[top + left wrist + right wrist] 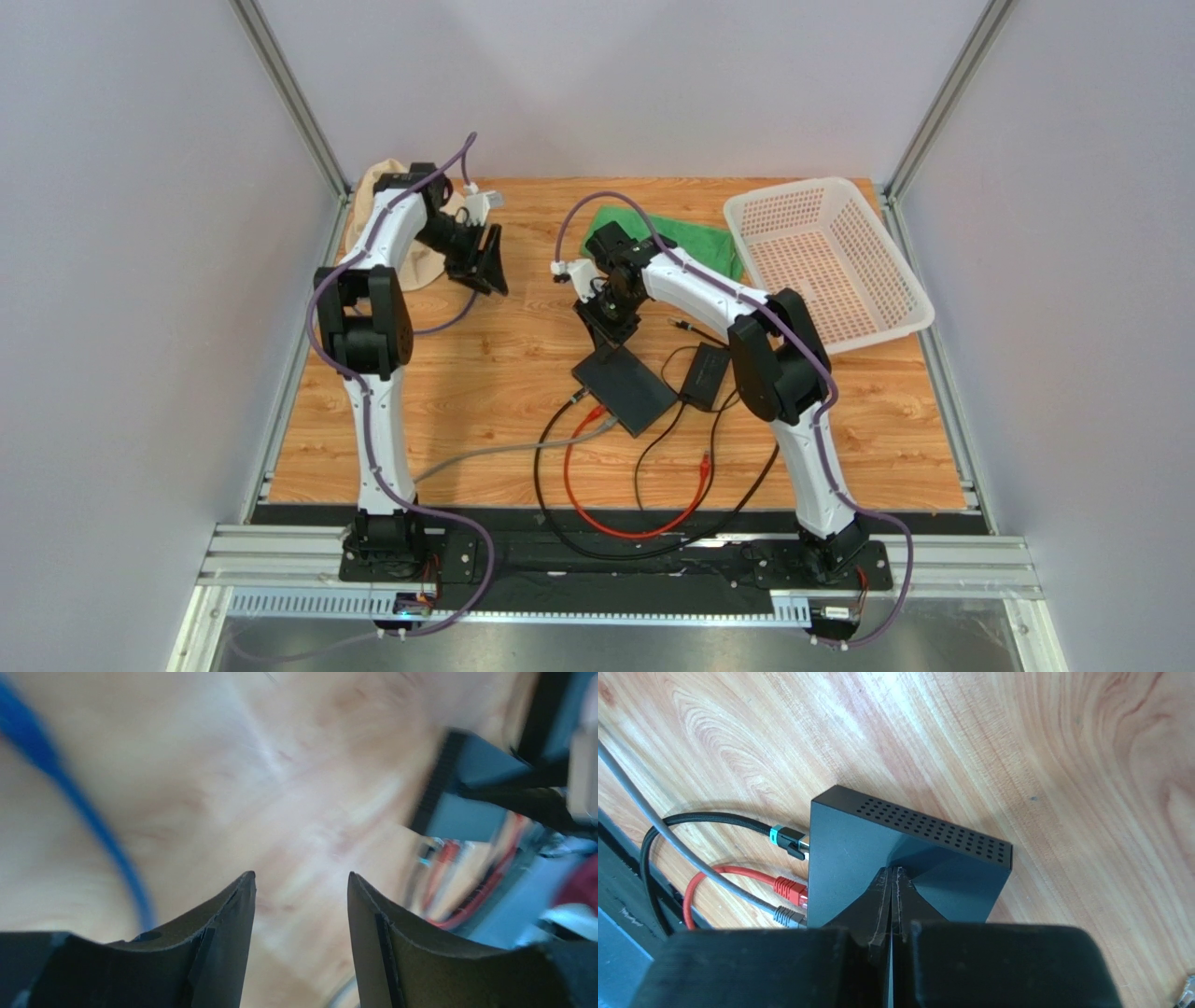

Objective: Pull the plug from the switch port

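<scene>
Switch (624, 389) sits mid-tabletop (477, 378). Black plug (788, 840), red plug (791, 889) and grey plug (786, 915) are all seated in its 8 o'clock edge. Right end effector (892, 882) is pinched fully closed and empty, tips over the switch top; contact unclear. Left end effector (300, 878) is spread open, holding nothing, at 10 o'clock, well apart.

Beige cloth lies at the far left of the table (470, 392); switch (624, 389) and cables (631, 534) crowd the near middle, basket (828, 259) fills the far right corner.
</scene>
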Robot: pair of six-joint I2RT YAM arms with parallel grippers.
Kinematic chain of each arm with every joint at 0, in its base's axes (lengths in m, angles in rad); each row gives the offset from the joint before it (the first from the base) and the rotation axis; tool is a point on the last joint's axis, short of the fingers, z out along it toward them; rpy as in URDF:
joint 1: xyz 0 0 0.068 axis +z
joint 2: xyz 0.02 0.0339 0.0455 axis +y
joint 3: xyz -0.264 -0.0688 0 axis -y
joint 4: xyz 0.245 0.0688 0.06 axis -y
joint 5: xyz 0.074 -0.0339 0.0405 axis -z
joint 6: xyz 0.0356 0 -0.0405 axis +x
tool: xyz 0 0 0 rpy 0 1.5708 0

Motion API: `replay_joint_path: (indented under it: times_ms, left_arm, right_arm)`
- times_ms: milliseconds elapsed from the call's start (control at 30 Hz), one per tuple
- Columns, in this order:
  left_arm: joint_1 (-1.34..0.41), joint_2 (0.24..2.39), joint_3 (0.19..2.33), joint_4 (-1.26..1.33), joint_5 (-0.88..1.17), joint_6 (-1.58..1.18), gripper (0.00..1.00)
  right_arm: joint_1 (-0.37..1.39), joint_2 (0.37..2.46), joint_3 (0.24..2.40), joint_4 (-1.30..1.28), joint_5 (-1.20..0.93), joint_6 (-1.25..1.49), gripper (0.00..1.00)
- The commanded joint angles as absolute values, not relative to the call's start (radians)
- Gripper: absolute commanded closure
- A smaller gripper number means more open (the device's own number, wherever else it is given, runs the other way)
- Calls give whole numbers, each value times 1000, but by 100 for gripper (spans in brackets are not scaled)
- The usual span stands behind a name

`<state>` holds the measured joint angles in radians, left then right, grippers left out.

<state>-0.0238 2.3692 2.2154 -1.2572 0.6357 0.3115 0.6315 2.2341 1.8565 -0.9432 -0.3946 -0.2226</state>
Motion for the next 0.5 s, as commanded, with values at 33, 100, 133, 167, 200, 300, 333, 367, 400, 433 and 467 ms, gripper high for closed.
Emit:
replay_joint_path:
  times_ms: [33,100,133,167,200,300,333,367,400,433,467]
  left_arm:
    - [-78,2005,1795,-1051,935,143,45]
    - [-106,1961,1646,-1000,945,173,69]
    - [-130,1962,1613,-1000,959,187,79]
    - [-139,1967,1559,-1000,960,195,95]
    - [-149,1991,1540,-997,960,189,100]
    - [-187,2043,1491,-968,962,163,100]
    - [-211,2052,1485,-936,942,153,100]
    - [-222,2060,1470,-913,928,144,100]
    - [-235,2071,1462,-890,916,109,100]
    - [-253,2074,1451,-840,905,91,100]
    - [-262,2078,1437,-822,899,74,100]
  right_arm:
    - [612,2157,1922,-919,-251,-278,100]
    - [612,2093,1918,-916,-258,-287,100]
    - [611,2073,1910,-913,-265,-291,100]
    - [611,2036,1884,-910,-265,-299,100]
    - [611,2017,1862,-904,-261,-305,100]
    - [611,1970,1775,-890,-238,-334,100]
    - [609,1961,1754,-885,-215,-340,100]
    - [604,1947,1731,-884,-207,-347,100]
    - [598,1939,1695,-882,-203,-348,100]
    - [594,1933,1678,-881,-201,-344,100]
    - [583,1918,1666,-881,-199,-336,100]
